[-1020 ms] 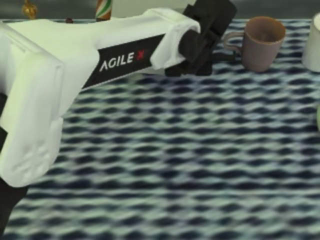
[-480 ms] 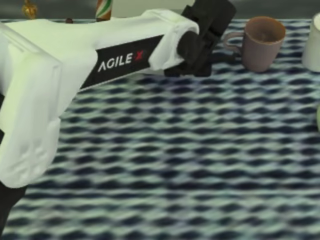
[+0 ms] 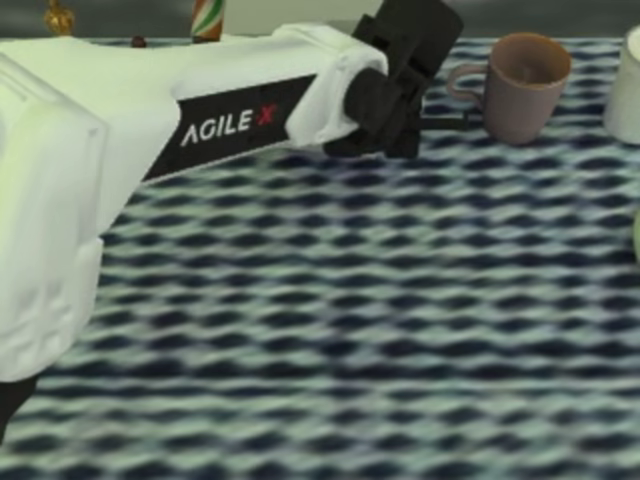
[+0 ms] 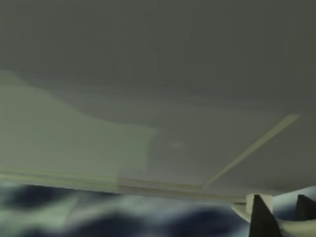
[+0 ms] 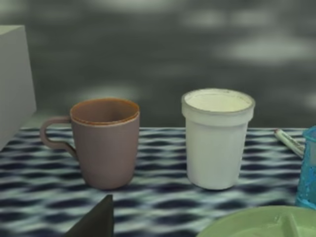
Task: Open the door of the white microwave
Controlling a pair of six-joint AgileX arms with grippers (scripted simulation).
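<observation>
The white microwave (image 5: 15, 84) shows as a plain white side wall next to the brown mug. In the top view my left arm (image 3: 230, 120) covers most of it. The left wrist view is filled by the door (image 4: 163, 98), seen very close and at a slant, with its large grey window. At its edge stands the white handle (image 4: 257, 198). My left gripper (image 4: 281, 218) is shut on the handle, one dark fingertip on each side. My right gripper (image 5: 98, 222) sits parked low at the right, facing the mug.
A brown mug (image 3: 525, 85) stands just right of the left gripper, and a white cup (image 3: 627, 85) stands beyond it. A green plate (image 5: 256, 224) lies near the right gripper and a blue object (image 5: 308, 168) is at the edge. The patterned cloth (image 3: 350, 320) covers the table.
My left arm has swung a little to the left and back, carrying its black wrist away from the mug. The mug and cup have not moved.
</observation>
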